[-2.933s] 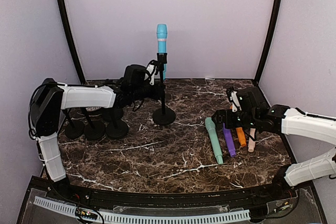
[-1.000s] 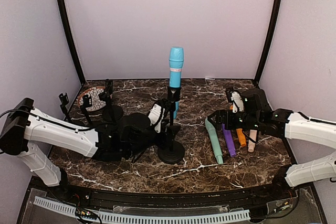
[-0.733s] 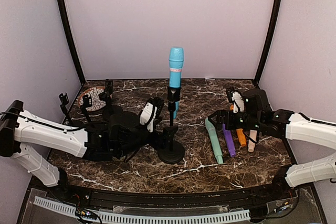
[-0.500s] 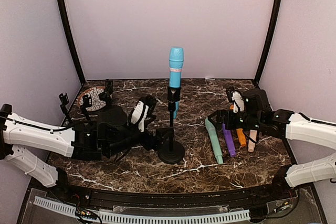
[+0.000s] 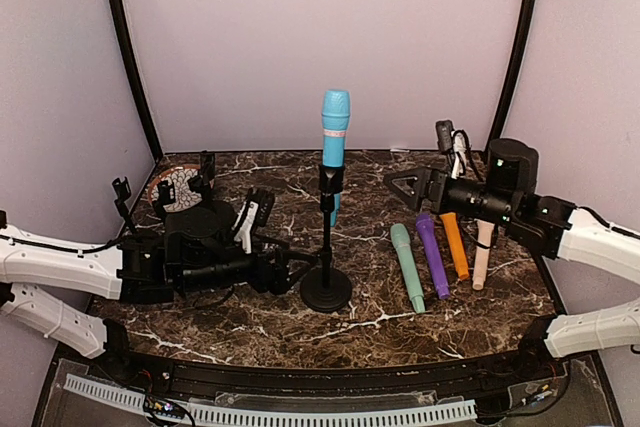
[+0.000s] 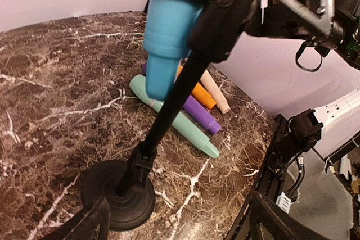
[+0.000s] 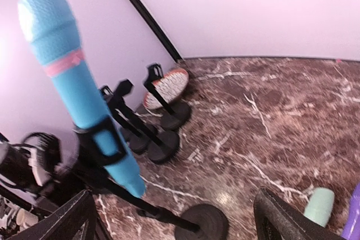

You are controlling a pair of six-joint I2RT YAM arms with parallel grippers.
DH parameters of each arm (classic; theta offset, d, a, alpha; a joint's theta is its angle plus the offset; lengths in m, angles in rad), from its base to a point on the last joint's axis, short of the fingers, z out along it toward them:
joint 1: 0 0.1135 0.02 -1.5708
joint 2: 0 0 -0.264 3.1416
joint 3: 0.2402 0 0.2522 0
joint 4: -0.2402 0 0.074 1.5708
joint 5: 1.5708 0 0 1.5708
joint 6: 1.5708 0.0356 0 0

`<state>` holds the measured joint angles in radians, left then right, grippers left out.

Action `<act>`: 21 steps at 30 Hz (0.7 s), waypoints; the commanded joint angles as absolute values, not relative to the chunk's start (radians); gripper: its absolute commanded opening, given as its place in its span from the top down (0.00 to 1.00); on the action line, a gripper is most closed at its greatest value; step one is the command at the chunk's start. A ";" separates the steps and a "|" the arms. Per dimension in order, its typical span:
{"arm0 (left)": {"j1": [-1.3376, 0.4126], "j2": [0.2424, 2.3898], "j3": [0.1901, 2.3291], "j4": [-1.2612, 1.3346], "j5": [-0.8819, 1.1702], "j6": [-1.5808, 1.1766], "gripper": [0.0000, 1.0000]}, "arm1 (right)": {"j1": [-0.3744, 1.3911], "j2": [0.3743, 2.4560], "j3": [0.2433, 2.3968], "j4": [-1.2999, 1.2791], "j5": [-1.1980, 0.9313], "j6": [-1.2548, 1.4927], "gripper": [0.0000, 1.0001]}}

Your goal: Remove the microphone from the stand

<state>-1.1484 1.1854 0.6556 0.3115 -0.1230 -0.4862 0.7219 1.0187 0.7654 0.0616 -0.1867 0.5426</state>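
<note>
Lying low beside the stand (image 5: 327,242), left gripper (image 5: 292,269) spread; right gripper (image 5: 425,162) aloft, spread, facing microphone (image 5: 334,137).

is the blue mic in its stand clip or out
In. The light blue microphone stands upright, its lower body held in the clip of the black round-based stand.

The tabletop (image 5: 380,299) looks like polished dark marble with white veins. The microphone (image 5: 334,142) is matt blue plastic, its head finely textured. Its stand (image 5: 326,292) is matt black, the base smooth and faintly shiny.
</note>
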 commanded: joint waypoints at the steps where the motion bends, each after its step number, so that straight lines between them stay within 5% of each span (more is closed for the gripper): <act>1: -1.119 1.177 0.579 0.443 0.040 -0.660 0.12 | 0.745 1.020 0.856 0.270 -0.273 0.560 0.01; 14: -1.092 1.161 0.527 0.459 0.029 -0.738 0.14 | 0.810 1.294 1.166 0.300 -0.360 0.491 0.03; 21: -1.062 1.164 0.513 0.453 0.038 -0.751 0.20 | 0.812 1.424 1.297 0.220 -0.343 0.444 0.15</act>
<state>-1.0740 1.1809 0.5167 0.4320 0.0265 -0.7330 0.8055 1.3781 1.2194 0.2489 -0.3439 0.4831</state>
